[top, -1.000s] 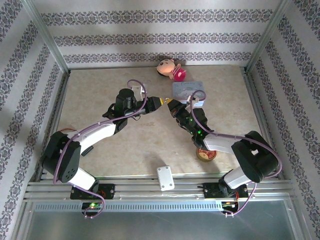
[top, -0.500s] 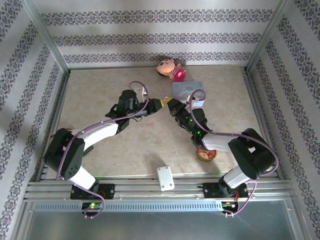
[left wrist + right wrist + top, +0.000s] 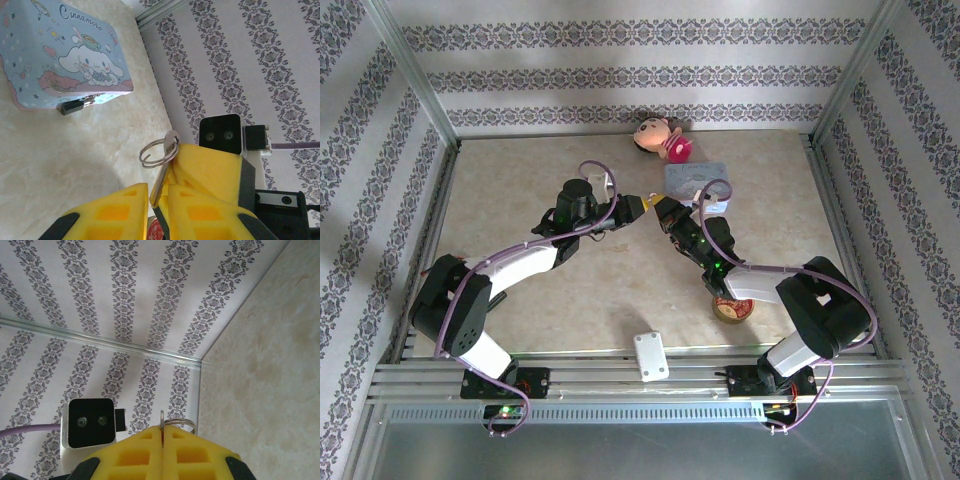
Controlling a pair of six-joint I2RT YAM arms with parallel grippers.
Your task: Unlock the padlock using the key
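Silver key (image 3: 161, 174) w/ split ring (image 3: 152, 154) sits between the two hands, mid-air over the bench (image 3: 520, 180). R hand (image 3: 162, 429) is pressed together, pinching the key: thin edge pokes out at the seam, ring just past the tips. L hand (image 3: 158, 187) has fingers narrowly apart w/ the blade down in the gap. Can't tell if it's biting or just around it. Looks like a handover/regrip, imo.

Padlock (image 3: 74, 106) is a tiny dark thing hanging off the clasp on the side of the pale-blue Cinnamoroll tin (image 3: 65, 50), which lies flat on the bench. It's well apart from both hands, up-left of the key in the L wrist view. From above, the tin is near, just beyond the R hand.

Handling guess: key is light, stiff, thin, slick metal, so prob twists in the pads. Grip flat on the bow, leave blade free. Padlock is light & loose on its thin shackle and prob swings when poked. Pinch the body across its flat faces, keyhole clear. Tin is likely light, may slide.
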